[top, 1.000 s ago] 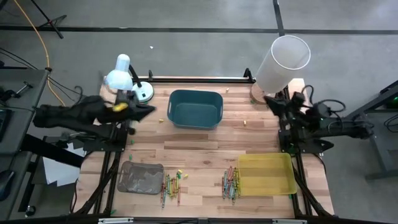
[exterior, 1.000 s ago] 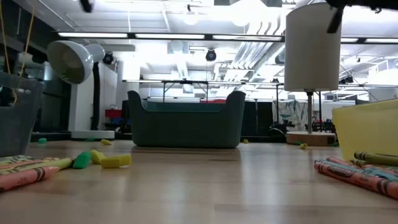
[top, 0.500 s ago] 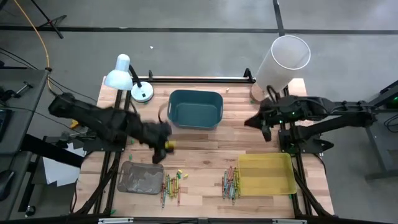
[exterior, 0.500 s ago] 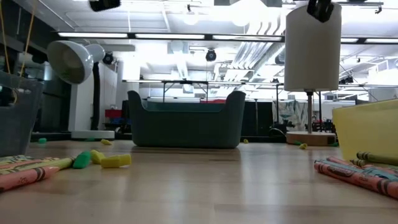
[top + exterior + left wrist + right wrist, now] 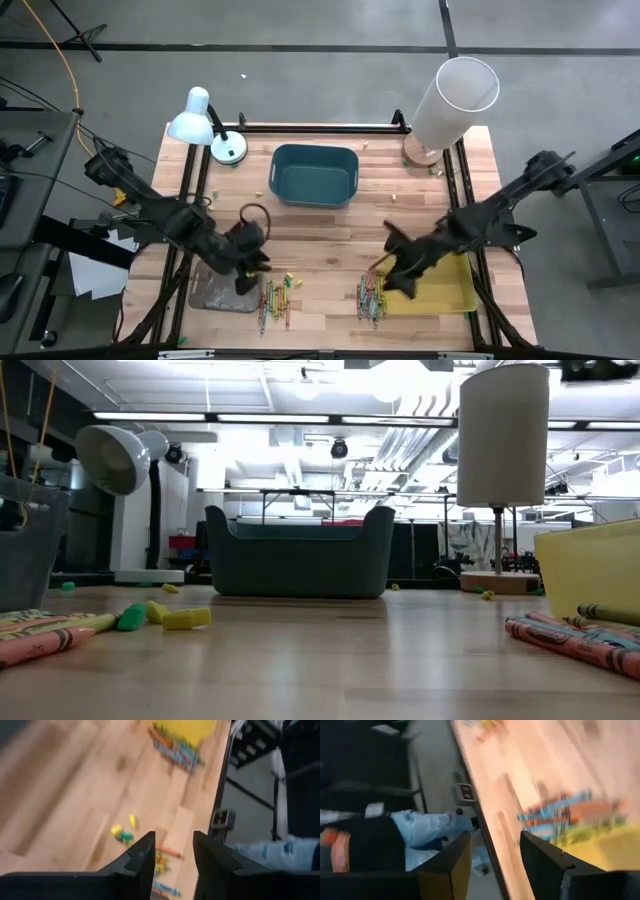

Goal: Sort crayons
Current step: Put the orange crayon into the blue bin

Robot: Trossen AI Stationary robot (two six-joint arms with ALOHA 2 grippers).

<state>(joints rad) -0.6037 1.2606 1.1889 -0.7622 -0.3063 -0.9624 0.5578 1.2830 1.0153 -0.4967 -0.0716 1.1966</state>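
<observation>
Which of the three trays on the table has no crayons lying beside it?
The teal tray, at the table's back middle; the grey tray and yellow tray each have crayons alongside.

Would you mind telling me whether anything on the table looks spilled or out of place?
Yes: the crayons lie loose on the wood, one heap beside the grey tray, another beside the yellow tray. Small yellow and green bits are scattered near the teal bin.

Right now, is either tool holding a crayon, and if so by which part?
Nothing is held. The left tool and the right tool are both open with empty gaps, each above the table near a crayon pile.
</observation>
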